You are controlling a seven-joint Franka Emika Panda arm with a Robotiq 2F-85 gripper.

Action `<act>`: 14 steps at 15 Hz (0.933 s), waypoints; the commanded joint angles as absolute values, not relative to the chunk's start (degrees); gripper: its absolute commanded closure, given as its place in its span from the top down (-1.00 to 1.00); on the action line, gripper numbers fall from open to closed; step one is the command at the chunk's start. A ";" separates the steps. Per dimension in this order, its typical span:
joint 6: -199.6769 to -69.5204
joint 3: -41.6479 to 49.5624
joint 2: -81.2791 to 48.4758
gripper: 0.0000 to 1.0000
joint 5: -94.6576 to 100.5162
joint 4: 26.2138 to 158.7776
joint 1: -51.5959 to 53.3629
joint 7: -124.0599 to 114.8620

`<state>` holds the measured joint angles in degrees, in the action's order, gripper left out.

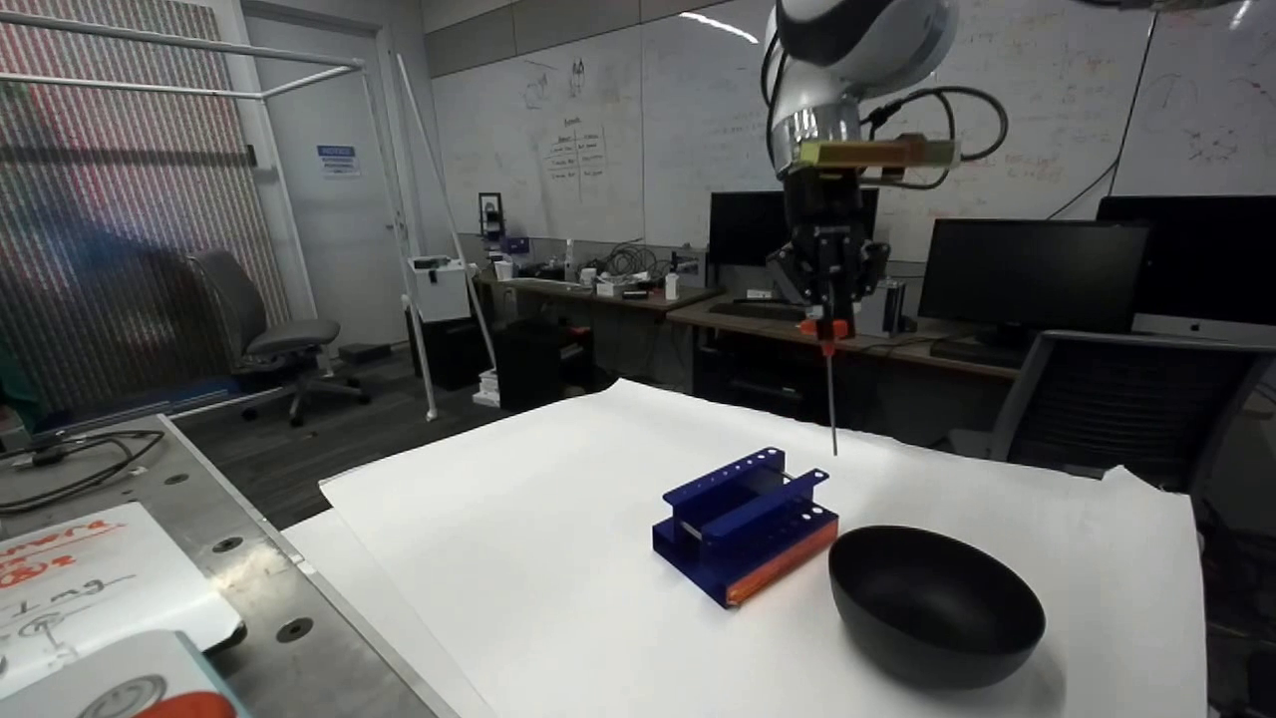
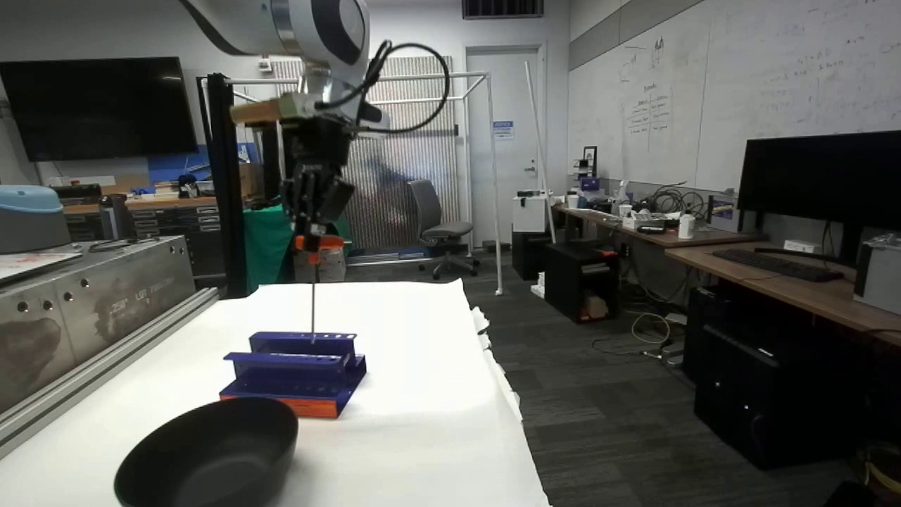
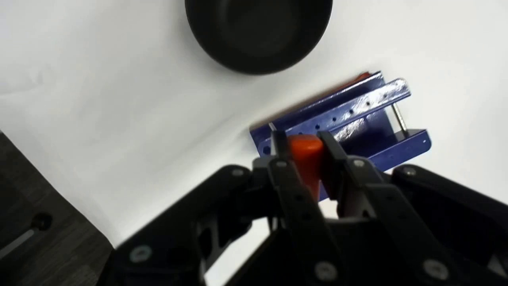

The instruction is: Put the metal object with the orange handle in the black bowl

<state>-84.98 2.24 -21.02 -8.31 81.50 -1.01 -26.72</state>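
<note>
Where the white-topped table [image 1: 538, 568] spreads beneath a single arm [image 1: 862, 45], the black bowl [image 1: 935, 606] sits low and to one side of the claw [image 3: 304, 142]: nearer the camera than the claw in both exterior views, and beyond it, at the upper edge, in the wrist view. Just beside the bowl stands the blue rack [image 1: 758, 517], one end of which shows behind the claw from the wrist. Raised well above the table, the claw is clenched on the orange handle [image 3: 306, 159], a finger on either side. Smallest is the metal tool [image 1: 830, 387] itself, hanging directly below the claw; its long axis is nearly vertical, handle uppermost, thin shaft pointing down, the tip apparently clear of rack and table and not over the bowl. By inference, the pick is complete and the placing not yet done: the coming move calls for a sideways carry past the rack to the bowl, the tip kept above the rim, then a lowering. Longer than the bowl looks deep, the tool will probably lean on the rim.
</note>
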 commanded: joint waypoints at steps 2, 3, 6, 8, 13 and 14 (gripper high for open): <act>-71.21 3.04 -18.13 -0.80 -16.29 79.86 -1.82 -33.38; -70.31 3.23 -18.97 -0.81 -18.30 80.42 -2.20 -33.62; -72.25 3.67 -21.83 -0.80 -23.40 83.34 -2.74 -34.58; -73.13 3.90 -24.93 -0.80 -24.75 84.76 -2.70 -34.98; -73.01 4.22 -31.60 -0.80 -26.39 85.08 -2.96 -35.31; -72.71 4.27 -32.52 -0.80 -26.56 84.90 -3.03 -35.42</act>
<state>-73.88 3.69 -30.63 -24.16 86.02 -2.79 -33.70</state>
